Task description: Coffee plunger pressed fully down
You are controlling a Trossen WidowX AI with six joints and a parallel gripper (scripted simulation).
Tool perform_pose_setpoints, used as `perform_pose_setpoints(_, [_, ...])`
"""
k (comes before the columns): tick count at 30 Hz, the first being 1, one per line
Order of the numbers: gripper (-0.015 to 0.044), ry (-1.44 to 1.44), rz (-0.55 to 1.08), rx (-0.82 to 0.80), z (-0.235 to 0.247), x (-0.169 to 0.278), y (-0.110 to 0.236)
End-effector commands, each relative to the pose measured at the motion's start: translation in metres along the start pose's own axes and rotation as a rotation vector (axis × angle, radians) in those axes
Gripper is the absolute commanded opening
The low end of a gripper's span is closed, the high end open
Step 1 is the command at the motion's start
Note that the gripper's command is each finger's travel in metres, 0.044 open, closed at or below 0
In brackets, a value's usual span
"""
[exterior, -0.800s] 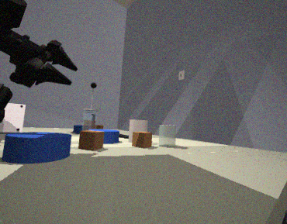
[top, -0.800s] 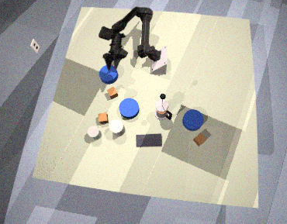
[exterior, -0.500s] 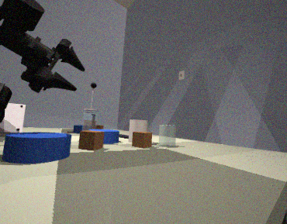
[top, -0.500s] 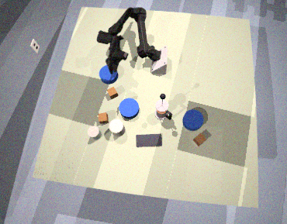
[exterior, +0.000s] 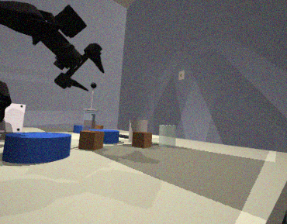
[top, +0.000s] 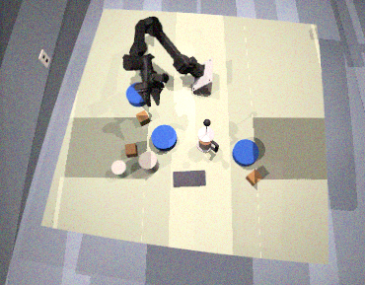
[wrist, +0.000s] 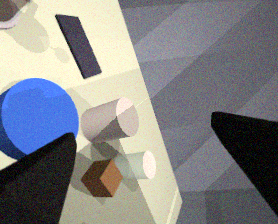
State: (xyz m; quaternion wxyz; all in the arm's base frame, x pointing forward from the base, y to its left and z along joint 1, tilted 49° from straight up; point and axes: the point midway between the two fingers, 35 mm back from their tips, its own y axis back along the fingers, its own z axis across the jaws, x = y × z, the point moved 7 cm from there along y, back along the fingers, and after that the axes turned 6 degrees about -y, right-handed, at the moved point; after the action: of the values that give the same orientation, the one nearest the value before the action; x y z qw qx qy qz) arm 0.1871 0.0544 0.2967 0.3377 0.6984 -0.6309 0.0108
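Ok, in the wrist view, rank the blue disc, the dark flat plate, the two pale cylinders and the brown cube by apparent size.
Largest to smallest, as seen in the wrist view:
1. blue disc, though it sits nearest the camera
2. dark flat plate
3. larger pale cylinder
4. smaller pale cylinder and brown cube look about alike, so I won't rank them.

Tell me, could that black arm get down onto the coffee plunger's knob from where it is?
Probably yes. The knob stands raised on the press with open air above it, the nearest blue disc sits apart, and the gripper hangs open and empty.
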Motion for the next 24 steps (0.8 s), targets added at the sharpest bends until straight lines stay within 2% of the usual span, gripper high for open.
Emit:
perform_pose_setpoints(1, [0.0440,-0.413,0.006,-0.089,-0.036,-0.054,-0.029])
perform_pose_setpoints(12, [0.0440,-0.765,0.082,-0.102,-0.056,-0.124,-0.046])
perform_pose_setpoints(24, [0.0440,-1.132,0.136,0.007,-0.062,-0.219,-0.048])
